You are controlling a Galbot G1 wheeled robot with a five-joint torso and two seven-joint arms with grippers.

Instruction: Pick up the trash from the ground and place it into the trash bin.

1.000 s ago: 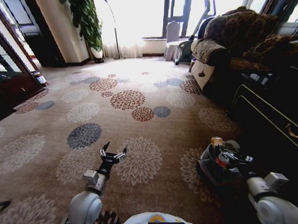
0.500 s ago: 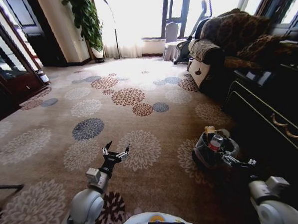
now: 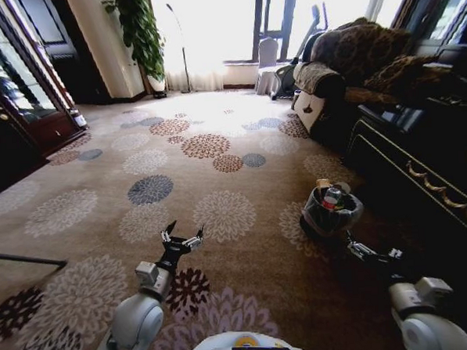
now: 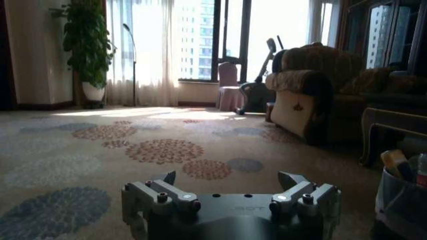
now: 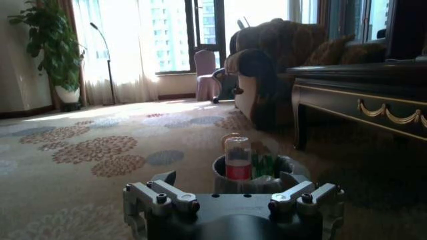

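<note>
Trash bin holds red-labelled bottle.

Patterned carpet floor with a bin standing on it

The beige carpet, printed with round flower medallions in brown, grey and blue, covers most of the head view. At the right of centre the trash bin stands on it, just beside a dark cabinet. A potted plant and an armchair stand at the upper part of the frame.
</note>
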